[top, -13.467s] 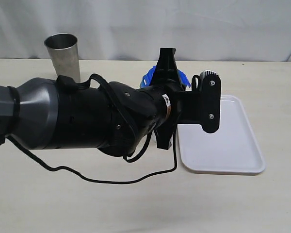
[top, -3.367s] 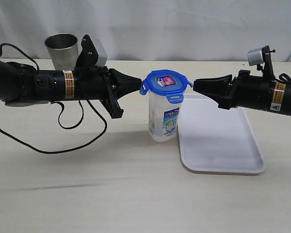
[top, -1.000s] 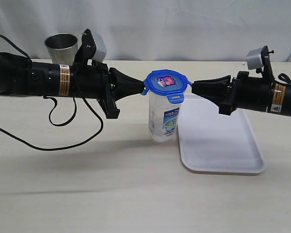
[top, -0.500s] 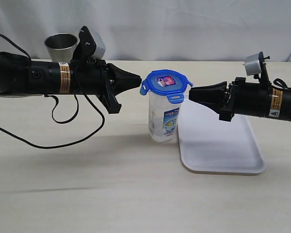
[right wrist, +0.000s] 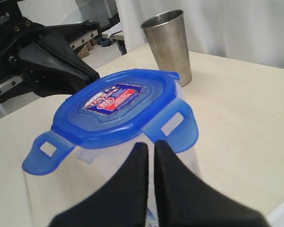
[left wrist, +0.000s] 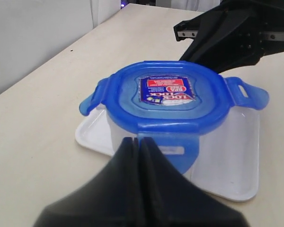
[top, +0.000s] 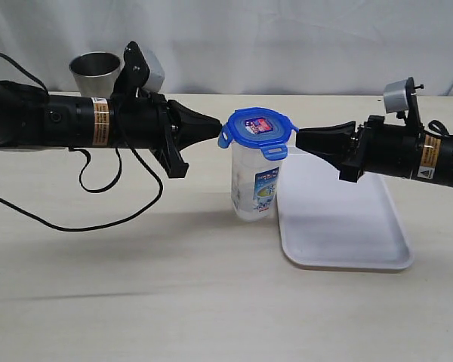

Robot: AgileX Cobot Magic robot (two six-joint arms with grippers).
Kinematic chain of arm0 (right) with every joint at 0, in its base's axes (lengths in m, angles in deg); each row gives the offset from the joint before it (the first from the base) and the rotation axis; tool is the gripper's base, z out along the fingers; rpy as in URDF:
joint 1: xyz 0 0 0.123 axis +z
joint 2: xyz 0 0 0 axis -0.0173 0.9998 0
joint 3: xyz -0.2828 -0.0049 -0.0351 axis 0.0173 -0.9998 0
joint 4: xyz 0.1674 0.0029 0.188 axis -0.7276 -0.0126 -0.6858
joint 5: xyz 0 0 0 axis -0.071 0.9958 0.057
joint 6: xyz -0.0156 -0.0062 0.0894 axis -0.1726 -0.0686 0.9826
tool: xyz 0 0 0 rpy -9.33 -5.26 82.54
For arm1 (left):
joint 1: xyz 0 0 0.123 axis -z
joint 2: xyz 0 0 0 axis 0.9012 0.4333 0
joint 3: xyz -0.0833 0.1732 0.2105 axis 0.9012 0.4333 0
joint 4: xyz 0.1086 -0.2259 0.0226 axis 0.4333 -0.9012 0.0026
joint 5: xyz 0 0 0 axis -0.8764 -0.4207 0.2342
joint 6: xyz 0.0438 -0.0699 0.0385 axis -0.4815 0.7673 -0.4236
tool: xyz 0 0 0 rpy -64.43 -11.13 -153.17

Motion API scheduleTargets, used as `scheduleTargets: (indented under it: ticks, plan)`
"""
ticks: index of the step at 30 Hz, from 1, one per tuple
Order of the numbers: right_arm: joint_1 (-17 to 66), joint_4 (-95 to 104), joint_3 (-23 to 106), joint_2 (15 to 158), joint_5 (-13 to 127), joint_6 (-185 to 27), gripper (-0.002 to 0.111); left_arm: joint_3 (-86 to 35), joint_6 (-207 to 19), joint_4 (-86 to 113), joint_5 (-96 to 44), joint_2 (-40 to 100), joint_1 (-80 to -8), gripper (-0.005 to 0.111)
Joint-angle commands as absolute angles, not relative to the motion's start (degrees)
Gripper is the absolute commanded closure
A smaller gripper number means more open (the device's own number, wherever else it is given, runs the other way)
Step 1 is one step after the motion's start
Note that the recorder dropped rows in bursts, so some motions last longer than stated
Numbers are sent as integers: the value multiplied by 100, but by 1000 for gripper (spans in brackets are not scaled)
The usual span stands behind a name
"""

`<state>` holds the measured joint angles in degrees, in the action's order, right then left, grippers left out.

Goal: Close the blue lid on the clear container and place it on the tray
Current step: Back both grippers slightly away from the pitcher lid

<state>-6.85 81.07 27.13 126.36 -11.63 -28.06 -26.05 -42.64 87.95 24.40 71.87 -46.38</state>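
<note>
Beige tabletop [top: 136, 302] carries the clear container [top: 254, 192], which stands upright just beside the tray [top: 347, 234], off its rim, with the blue lid [top: 258, 127] seated on top. Left gripper [top: 216, 130] and right gripper [top: 302, 138], both fully closed and holding nothing, point at opposite sides of the lid.

The clear container [top: 255, 188] stood upright on the beige table [top: 174, 302], just beside the white tray [top: 347, 226] and its left rim, with the blue lid [top: 257, 127] resting on top, flaps sticking out. The left gripper [top: 217, 128] and right gripper [top: 300, 139], each with jaws pressed together, pointed at the lid from opposite sides, tips just beside it. A steel cup [top: 95, 72] stood behind the left arm.
</note>
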Motion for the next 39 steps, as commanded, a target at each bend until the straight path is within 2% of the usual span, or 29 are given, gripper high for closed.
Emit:
scheduleTargets:
  ticks: [1,25,39]
  plan:
    - [-686,8059,2721,12638,-1189,-2882,104,-2644,-4184,8846,2542,7181,-4628,107]
    - [-686,8338,2721,12638,-1235,-2770,104,-2644,-4724,8428,2989,7064,-4628,107]
    - [-686,8392,2721,12638,-1224,-2771,104,-2644,-5164,7966,2779,7289,-4628,107]
